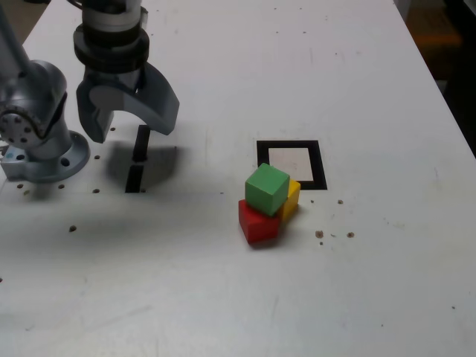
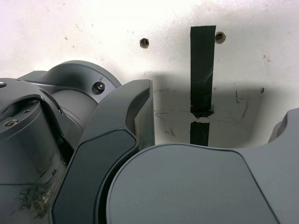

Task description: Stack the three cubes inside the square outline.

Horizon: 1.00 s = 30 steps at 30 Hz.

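In the exterior view the three cubes sit in a tight cluster on the white table. The green cube (image 1: pixel 266 188) rests tilted on top of the red cube (image 1: pixel 258 223) and the yellow cube (image 1: pixel 291 200). The cluster lies just outside the near left corner of the square outline (image 1: pixel 291 145), whose white centre holds nothing. My gripper (image 1: pixel 131 134) hangs open and holds nothing, far to the exterior view's left of the cubes, above two short black strips. The wrist view shows its spread fingers (image 2: pixel 140 116) over one strip; the gripper (image 2: pixel 212 112) holds nothing and no cube shows there.
The arm's grey base (image 1: pixel 41 149) stands at the exterior view's left edge. Two black tape strips (image 1: pixel 138 160) (image 2: pixel 202 70) lie under the gripper. Small screw holes (image 2: pixel 145 43) dot the table. The table's right edge (image 1: pixel 446 97) runs along the exterior view's right.
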{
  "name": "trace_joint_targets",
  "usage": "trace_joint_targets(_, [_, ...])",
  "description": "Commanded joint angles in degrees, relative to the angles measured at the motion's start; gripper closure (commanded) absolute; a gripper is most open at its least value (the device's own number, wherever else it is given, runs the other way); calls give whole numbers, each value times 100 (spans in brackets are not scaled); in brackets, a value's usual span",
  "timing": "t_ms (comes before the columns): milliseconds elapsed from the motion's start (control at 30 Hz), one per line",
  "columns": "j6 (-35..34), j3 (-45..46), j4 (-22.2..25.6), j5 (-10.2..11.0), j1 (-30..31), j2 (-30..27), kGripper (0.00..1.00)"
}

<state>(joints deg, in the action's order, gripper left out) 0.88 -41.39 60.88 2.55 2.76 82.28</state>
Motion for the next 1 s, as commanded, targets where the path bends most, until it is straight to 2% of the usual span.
trace_joint_targets(0, [4,8,-11,7,-12,-26,1])
trace_joint_targets(300, [-16,-32,46,22,-12,-113,3])
trace_joint_targets(400, [-92,-574,428,26,117,-436,3])
trace_joint_targets(467, [-190,-1301,779,65,436,-440,3])
trace_joint_targets(600, [-418,-2640,1411,223,1109,-20,2])
trace_joint_targets(733, [-485,-4145,2172,396,1759,719,2])
trace_joint_targets(967, [41,-5706,2438,327,2254,1671,2])
